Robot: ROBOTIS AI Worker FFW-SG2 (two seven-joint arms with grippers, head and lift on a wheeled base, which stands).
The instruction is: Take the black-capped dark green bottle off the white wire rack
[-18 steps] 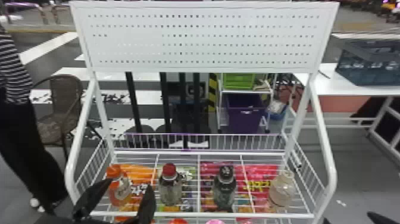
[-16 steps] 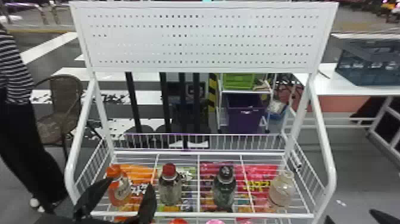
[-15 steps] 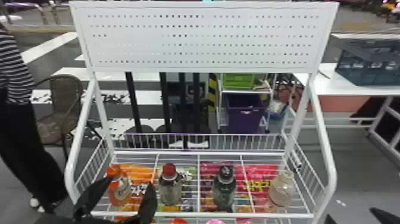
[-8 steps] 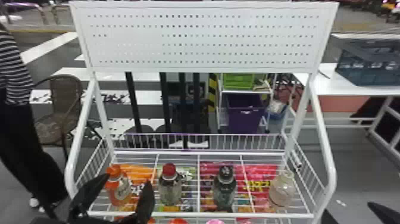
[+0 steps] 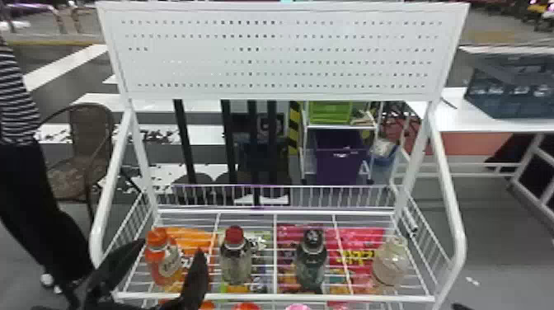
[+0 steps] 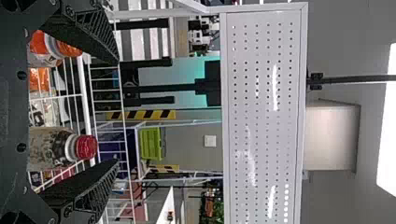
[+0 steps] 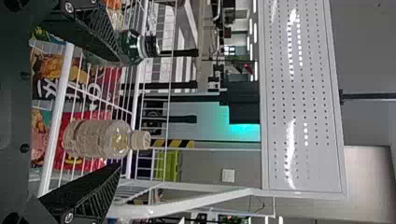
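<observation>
1. On the white wire rack [image 5: 275,297], the black-capped dark green bottle [image 5: 311,266] is held upright, between a red-capped transparent bottle [image 5: 235,259] and a pale-capped clear bottle [image 5: 389,266].
2. The left black two-fingered gripper [image 5: 172,245] is left released, fingers spread, near the rack's front.
3. The right black gripper [image 5: 461,306] is likewise released, fingers parted wide.

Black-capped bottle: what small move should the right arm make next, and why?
Probably shift the right gripper slightly toward the robot's left, jaws open: its wrist view shows the pale-capped bottle between them, the black-capped bottle partly behind one.
</observation>
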